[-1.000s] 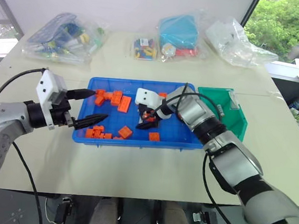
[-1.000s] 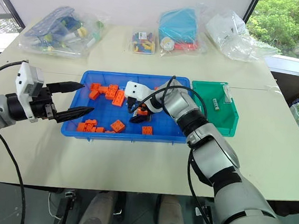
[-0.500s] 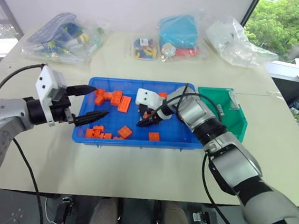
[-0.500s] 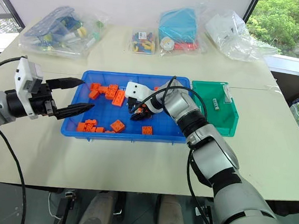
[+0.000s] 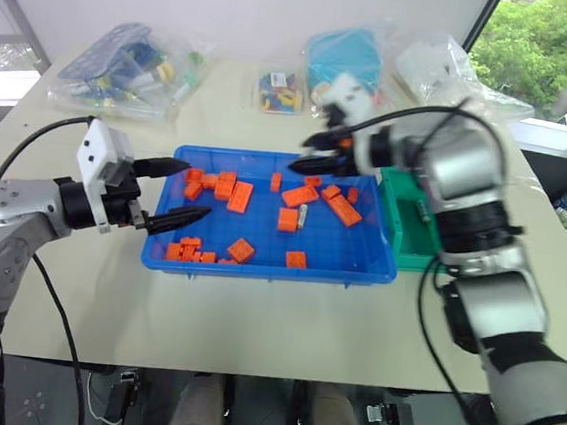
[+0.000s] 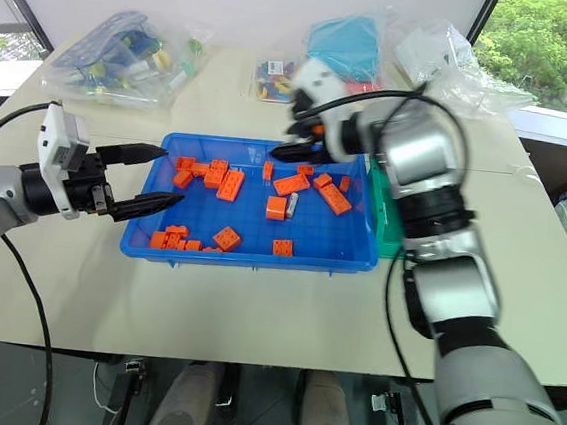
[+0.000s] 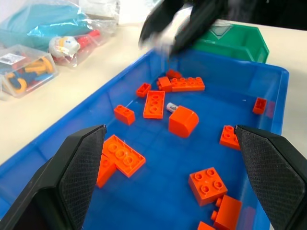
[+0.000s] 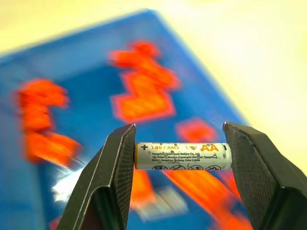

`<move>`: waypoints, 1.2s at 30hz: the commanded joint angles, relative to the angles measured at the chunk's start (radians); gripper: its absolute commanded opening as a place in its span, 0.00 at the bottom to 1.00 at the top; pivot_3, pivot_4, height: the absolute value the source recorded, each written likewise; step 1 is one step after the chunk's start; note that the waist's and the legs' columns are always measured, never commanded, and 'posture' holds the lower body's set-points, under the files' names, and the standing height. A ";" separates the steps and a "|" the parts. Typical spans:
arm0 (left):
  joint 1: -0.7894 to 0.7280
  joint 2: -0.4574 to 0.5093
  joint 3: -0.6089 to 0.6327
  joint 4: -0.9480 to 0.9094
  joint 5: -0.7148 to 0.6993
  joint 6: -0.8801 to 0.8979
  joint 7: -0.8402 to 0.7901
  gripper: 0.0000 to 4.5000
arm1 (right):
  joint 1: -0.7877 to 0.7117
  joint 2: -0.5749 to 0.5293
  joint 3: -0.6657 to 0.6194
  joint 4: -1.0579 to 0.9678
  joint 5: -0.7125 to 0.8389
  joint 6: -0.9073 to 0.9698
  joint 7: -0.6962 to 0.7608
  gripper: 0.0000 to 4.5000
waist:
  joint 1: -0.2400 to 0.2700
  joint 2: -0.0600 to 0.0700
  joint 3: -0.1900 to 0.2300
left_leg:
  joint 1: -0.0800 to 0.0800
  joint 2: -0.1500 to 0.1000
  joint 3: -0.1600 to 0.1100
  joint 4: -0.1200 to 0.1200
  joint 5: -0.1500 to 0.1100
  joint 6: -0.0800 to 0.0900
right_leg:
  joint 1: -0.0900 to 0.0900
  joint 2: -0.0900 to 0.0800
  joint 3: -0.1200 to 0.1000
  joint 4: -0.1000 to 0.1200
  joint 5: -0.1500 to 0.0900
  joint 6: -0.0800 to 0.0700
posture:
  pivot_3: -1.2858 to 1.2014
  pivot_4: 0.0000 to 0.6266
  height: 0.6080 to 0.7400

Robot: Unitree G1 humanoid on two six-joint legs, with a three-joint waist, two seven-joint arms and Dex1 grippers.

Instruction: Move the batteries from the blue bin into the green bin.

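My right gripper [image 5: 314, 151] hangs above the far edge of the blue bin [image 5: 258, 269], shut on a silver AA battery [image 8: 182, 155] clamped end to end between its fingers. Another battery [image 5: 302, 214] lies in the bin among orange bricks [image 5: 237, 196]; it also shows as a battery [image 7: 171, 107] beside a brick in the left wrist view. The green bin [image 5: 409, 225] stands against the blue bin's right end, partly hidden behind the right arm. My left gripper [image 5: 170, 195] stays open over the blue bin's left rim, holding nothing.
Clear bags of toys [image 5: 127, 67] and a teal pouch [image 5: 344, 58] lie along the far side of the table. A small box of coloured parts [image 5: 278, 89] sits between them. Bare tabletop [image 5: 253, 320] runs in front of the bins.
My right gripper has lifted out of the blue bin with the battery and swung up toward the bin's far right. The left gripper has stayed put.
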 commanded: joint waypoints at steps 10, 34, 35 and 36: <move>-0.061 -0.021 -0.041 0.028 0.019 -0.038 -0.033 1.00 | 0.290 -0.328 -0.136 -0.189 0.045 0.043 -0.049 0.74 | -0.012 0.002 0.001 | 0.002 0.002 0.002 -0.001 0.000 0.000 | -0.001 0.002 0.001 0.000 0.000 0.000 | 0.52 0.24 0.97; -0.065 -0.011 -0.010 -0.008 0.016 -0.013 -0.019 1.00 | 0.164 0.013 0.256 0.010 -0.041 -0.352 -0.002 0.98 | -0.007 0.001 0.001 | 0.000 0.002 0.000 0.003 0.000 0.000 | 0.001 0.004 0.001 0.000 0.000 0.000 | 0.52 0.24 0.97; -0.060 -0.010 -0.006 -0.013 0.015 -0.011 -0.017 1.00 | 0.155 0.028 0.257 0.050 -0.051 -0.375 -0.008 0.98 | -0.007 0.001 0.001 | 0.000 0.002 0.000 0.003 0.000 0.000 | 0.001 0.004 0.001 0.001 0.000 0.000 | 0.52 0.24 0.97; -0.056 -0.009 -0.003 -0.018 0.014 -0.009 -0.015 1.00 | 0.148 0.039 0.258 0.082 -0.059 -0.394 -0.009 0.98 | -0.007 0.001 0.001 | 0.000 0.002 0.000 0.003 0.000 0.000 | 0.001 0.004 0.001 0.001 0.000 0.000 | 0.52 0.24 0.97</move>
